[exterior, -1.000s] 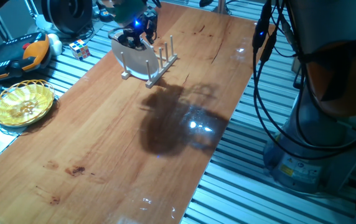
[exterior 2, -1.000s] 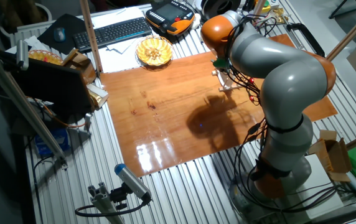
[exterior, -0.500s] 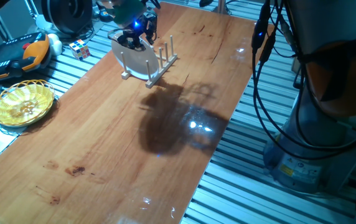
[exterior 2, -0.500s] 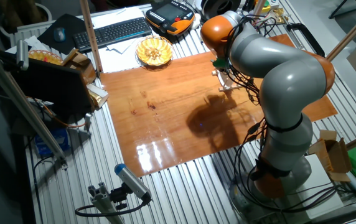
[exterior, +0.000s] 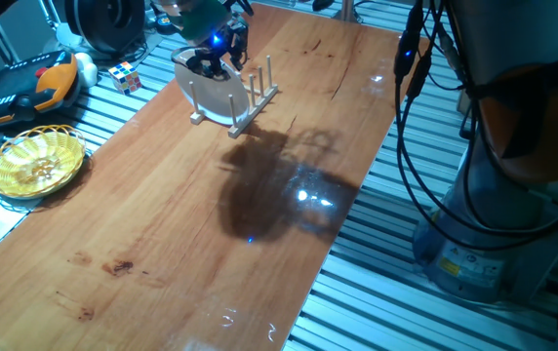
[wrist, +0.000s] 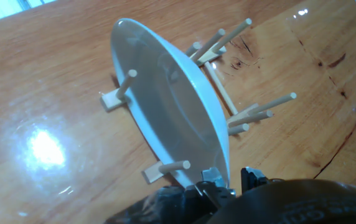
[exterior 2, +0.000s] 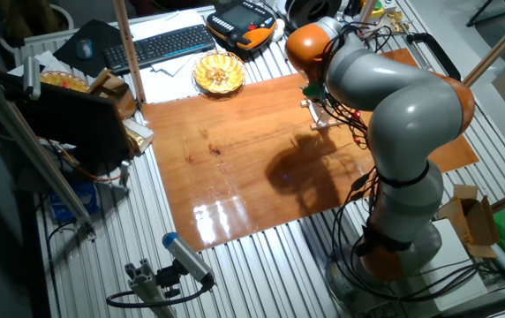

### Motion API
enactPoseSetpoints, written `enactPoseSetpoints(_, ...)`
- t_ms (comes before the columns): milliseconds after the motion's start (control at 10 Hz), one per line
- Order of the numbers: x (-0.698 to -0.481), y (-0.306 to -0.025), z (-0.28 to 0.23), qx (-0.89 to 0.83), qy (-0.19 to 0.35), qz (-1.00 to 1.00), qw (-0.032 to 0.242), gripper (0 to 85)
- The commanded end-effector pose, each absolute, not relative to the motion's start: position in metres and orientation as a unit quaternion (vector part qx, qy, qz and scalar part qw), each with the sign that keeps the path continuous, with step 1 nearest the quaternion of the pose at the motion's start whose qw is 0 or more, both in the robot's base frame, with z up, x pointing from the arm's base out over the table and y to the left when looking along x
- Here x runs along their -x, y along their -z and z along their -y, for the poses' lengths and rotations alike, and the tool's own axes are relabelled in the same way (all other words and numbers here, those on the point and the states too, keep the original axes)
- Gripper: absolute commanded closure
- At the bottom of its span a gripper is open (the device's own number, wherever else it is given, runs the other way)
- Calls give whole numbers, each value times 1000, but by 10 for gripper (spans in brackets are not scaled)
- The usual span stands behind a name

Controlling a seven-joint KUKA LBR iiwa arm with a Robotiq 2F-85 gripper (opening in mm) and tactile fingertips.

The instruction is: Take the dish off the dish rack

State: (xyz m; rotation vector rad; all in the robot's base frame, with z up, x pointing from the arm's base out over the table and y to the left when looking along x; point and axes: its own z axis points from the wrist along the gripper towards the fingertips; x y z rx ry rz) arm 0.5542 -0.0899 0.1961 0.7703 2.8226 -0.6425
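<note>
Gripper (wrist: 231, 182) first: my two fingertips sit on either side of the dish (wrist: 165, 106) rim, one finger (wrist: 214, 180) on the hollow face and the other on the back, part open, wider than the rim's thickness. Whether the pads are truly pressing on the rim I cannot tell; the contact point lies at the very bottom of the hand view and is partly hidden by my own body.

That dish stands on edge in the dish rack (wrist: 228, 93), slotted between rows of thin pegs, right below my hand. To do this step well I judge I need a firm pinch before any lift, then a pull straight up along the plane of the plate, so the rim slides out between the pegs rather than levering against them. Tilting sideways could catch a peg and drag the light rack along, and the glossy surface could slip if my grip is weak.

Pegs stand close on both faces of the plate, so they are the main obstruction. Beyond the rack the wooden table (exterior: 162, 214) carries my shadow and some glare. Well away from me, off the table's edge, lie a yellow basket (exterior: 37, 162), a small coloured cube (exterior: 126, 76) and an orange and black handset (exterior: 20, 83). None of these is in my path.
</note>
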Motion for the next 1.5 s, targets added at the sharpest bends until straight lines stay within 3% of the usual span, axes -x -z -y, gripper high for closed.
enactPoseSetpoints(0,-554,-195,91,-256,213,-940,73,547)
enactPoseSetpoints(1400,-554,-185,98,-257,217,-939,73,590)
